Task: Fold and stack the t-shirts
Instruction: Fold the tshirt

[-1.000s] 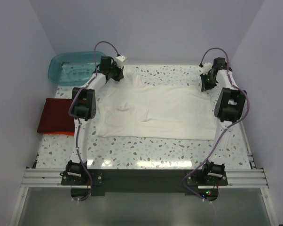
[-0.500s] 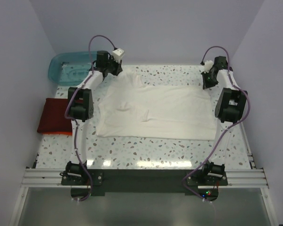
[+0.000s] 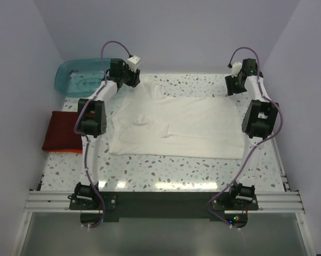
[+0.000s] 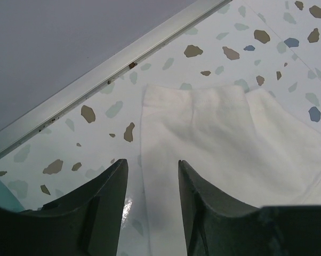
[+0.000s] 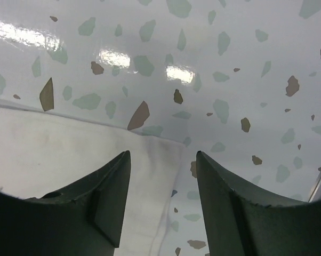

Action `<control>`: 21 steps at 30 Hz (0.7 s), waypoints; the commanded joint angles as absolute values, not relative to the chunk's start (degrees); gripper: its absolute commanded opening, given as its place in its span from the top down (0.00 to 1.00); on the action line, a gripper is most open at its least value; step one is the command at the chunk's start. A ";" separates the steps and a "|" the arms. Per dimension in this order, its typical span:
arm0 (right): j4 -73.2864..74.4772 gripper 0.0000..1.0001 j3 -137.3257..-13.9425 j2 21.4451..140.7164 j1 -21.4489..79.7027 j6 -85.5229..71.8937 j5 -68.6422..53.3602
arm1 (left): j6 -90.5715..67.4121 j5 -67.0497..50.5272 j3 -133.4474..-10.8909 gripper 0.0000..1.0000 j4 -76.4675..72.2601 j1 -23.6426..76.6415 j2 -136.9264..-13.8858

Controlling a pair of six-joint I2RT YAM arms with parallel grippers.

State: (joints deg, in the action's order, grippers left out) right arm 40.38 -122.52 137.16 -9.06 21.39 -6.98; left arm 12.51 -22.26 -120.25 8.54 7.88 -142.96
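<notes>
The cream-white t-shirt (image 3: 176, 125) lies spread flat across the middle of the speckled table. My left gripper (image 3: 134, 81) hovers over its far left corner and my right gripper (image 3: 231, 89) over its far right corner. In the left wrist view the left gripper (image 4: 152, 165) stands open, with a shirt corner (image 4: 219, 138) lying on the table beneath it. In the right wrist view the right gripper (image 5: 163, 156) is open too, above the shirt's edge (image 5: 70, 149). Neither holds cloth. The dark red folded t-shirt (image 3: 62, 130) rests at the left, on a thin orange edge (image 3: 62, 151).
A translucent teal tub (image 3: 80, 77) stands at the far left corner. A metal rail (image 4: 96, 80) marks the table's far edge, close behind the left gripper. Walls close in the left, far and right sides. Bare speckled table (image 3: 166, 165) shows in front of the shirt.
Both grippers have opened and let go of the white shirt's far corners. The cloth has settled flat, and the right gripper has drawn back a little toward the far edge.
</notes>
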 commanded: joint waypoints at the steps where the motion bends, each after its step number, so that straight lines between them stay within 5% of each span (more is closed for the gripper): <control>1: 39.90 0.45 -125.68 139.39 -8.44 19.69 -6.15 | 11.69 -21.97 -123.31 0.51 7.55 7.73 -144.05; 7: 41.39 0.50 -125.77 141.41 -8.44 20.83 -5.19 | 12.48 -18.55 -128.75 0.41 12.81 8.35 -147.82; 21: 44.65 0.66 -126.03 142.73 -8.53 21.62 -5.89 | 15.64 -16.53 -134.19 0.37 18.10 9.76 -152.83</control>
State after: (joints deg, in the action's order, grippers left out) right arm 42.24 -124.33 141.47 -8.51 21.23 -6.17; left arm 13.72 -17.54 -129.71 16.29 9.41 -150.89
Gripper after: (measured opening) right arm 0.352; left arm 0.630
